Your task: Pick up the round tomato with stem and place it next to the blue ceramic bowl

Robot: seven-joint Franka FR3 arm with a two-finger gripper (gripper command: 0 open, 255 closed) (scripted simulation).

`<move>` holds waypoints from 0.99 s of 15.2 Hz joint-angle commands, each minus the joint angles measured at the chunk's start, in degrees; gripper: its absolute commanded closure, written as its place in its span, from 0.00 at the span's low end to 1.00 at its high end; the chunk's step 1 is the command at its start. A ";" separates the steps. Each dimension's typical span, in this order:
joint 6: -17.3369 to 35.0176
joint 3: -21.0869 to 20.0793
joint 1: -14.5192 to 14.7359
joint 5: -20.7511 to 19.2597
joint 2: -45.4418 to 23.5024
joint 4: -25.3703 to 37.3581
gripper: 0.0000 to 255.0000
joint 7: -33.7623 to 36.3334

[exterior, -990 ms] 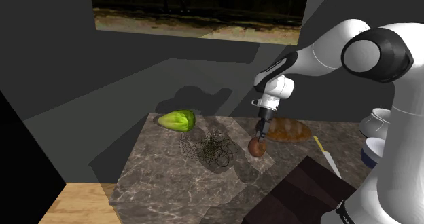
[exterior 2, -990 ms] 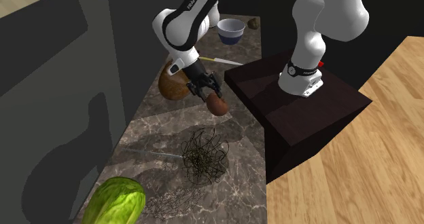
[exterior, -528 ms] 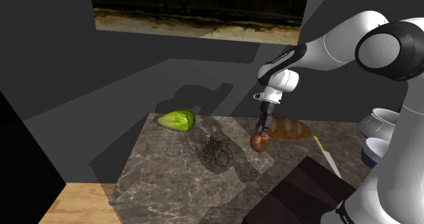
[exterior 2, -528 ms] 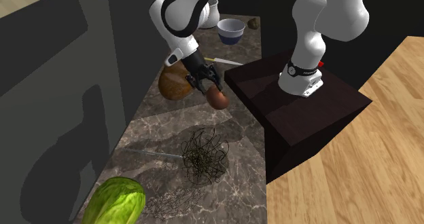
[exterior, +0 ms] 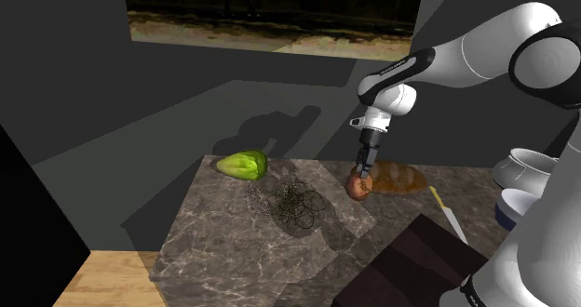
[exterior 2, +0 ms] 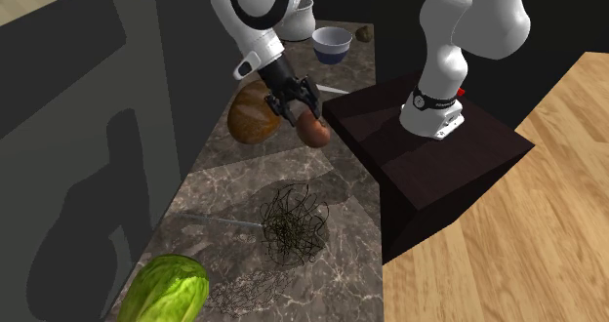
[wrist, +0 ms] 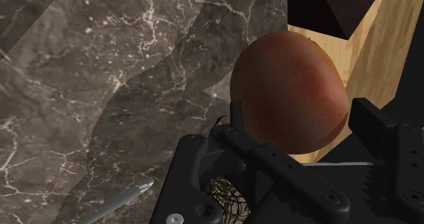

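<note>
The black end effector (exterior 2: 304, 118) clamps the round reddish-brown tomato (exterior 2: 312, 130) above the dark marble worktop (exterior 2: 332, 232). Carried low toward the blue bowl (exterior 2: 332, 43), the smooth fruit could clip the brown loaf (exterior 2: 249, 120) and slip free.

White arm (exterior: 466, 59) arches toward shoulder view's left, wrist bent downward. End effector (exterior: 360, 177) points almost straight down, slightly tilted. Black fingers (wrist: 370, 121) clamped against sides of reddish-brown tomato (wrist: 289, 87).
</note>
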State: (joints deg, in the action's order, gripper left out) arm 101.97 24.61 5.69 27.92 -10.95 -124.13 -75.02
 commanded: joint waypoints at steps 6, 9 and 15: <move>-1.80 2.12 -1.44 -3.84 5.05 -3.19 1.00 -0.79; -1.78 4.14 -3.21 -7.02 8.04 -6.63 1.00 -2.98; -2.31 8.46 -7.44 -13.97 13.00 -11.73 1.00 -7.56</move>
State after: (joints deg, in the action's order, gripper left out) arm 99.89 32.10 -0.79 15.62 0.88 -134.81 -81.59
